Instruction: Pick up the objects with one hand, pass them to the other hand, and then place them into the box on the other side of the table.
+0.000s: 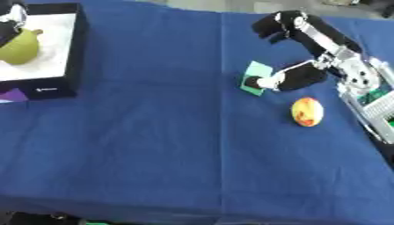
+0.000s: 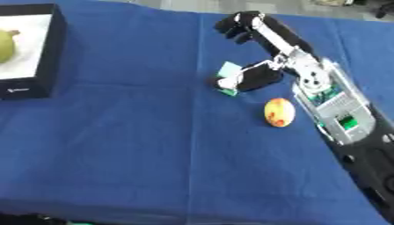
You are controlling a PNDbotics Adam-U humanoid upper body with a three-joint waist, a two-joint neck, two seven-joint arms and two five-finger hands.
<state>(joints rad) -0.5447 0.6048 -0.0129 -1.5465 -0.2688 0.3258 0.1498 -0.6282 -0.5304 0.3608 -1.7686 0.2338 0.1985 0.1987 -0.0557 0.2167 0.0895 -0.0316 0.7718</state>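
A: Right robot hand [image 1: 286,78] is above the bench [image 1: 154,132], thumb over the small green cube [image 1: 256,75], fingers spread and not closed on anything yet.

B: Then slide the thumb down the cube's side and pinch before lifting. The arm reaches in from the right, wrist bent.

A: Peach-coloured fruit [image 1: 307,111] lies just beside; the box [image 1: 73,52], far left, holds a green pear [image 1: 19,47]. Left robot hand [image 1: 11,21] shows above it, grip unclear.

A green cube [image 1: 255,77] is under the right hand [image 1: 296,52] on the blue surface [image 1: 154,132]; an orange-yellow fruit [image 1: 306,111] is seen nearer.
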